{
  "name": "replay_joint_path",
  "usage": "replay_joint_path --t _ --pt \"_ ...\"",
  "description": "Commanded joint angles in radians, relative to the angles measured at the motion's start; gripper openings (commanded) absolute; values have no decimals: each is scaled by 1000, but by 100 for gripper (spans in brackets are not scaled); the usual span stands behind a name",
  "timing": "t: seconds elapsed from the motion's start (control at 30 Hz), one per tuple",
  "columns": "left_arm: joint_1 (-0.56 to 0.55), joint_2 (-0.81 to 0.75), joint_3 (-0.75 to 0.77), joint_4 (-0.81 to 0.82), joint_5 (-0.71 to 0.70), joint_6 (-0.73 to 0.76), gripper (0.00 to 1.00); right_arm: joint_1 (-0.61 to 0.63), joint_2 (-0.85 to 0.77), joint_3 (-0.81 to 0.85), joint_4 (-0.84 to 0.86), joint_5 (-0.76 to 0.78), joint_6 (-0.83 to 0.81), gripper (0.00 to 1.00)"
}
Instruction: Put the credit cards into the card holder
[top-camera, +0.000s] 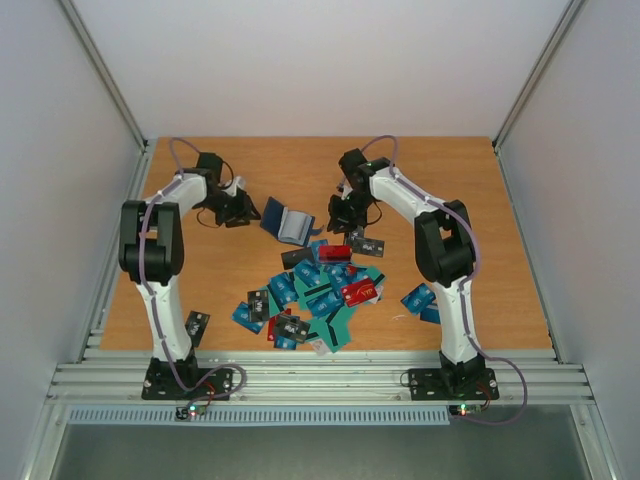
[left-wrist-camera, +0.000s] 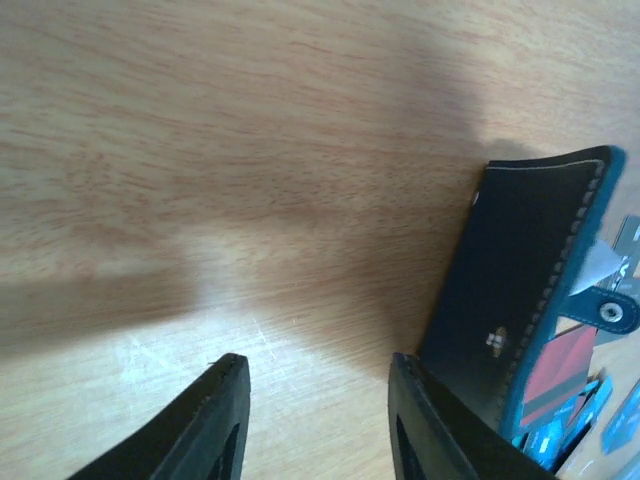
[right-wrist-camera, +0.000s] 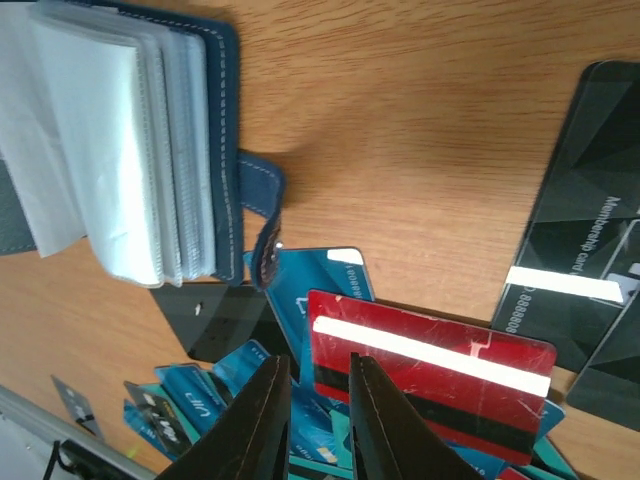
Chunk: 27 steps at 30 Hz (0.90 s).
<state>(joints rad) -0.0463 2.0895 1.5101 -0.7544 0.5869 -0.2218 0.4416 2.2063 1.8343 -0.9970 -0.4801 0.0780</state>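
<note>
My left arm reaches forward, its gripper (left-wrist-camera: 318, 365) low over the table (left-wrist-camera: 200, 150), jaws well apart and empty. The card holder (left-wrist-camera: 520, 290) is just right of them. The overhead view shows the credit cards (top-camera: 320, 290) heaped on the holder's near side. My right gripper (right-wrist-camera: 318, 362), right of the holder, has narrow jaws at a red card's (right-wrist-camera: 430, 375) edge. I cannot tell whether they grip it.

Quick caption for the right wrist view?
Right gripper, jaws narrowly apart, by a red card on the pile; card holder open at upper left.
</note>
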Motion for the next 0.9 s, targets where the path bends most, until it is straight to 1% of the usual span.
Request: replay_joint_path --t 0.0,0.07,0.17,0.37,0.6,0.7,0.87 --pt "23 -111 -5 12 -113 -15 42 -2 19 36 -43 64 -1 18" --pt "29 -112 7 1 -135 -5 42 -4 23 36 -46 71 -4 18" --pt "28 -56 49 -40 -85 32 40 -9 49 53 -52 83 -1 16" --pt "9 18 71 -31 -58 15 38 -10 113 106 -71 76 5 15" --pt "-57 41 116 -32 14 36 38 -10 171 145 -46 21 6 14" --pt "-91 38 135 -41 18 39 38 -10 196 178 -40 -17 8 14" --pt "-132 41 167 -59 -2 16 38 -11 227 232 -48 -37 3 14"
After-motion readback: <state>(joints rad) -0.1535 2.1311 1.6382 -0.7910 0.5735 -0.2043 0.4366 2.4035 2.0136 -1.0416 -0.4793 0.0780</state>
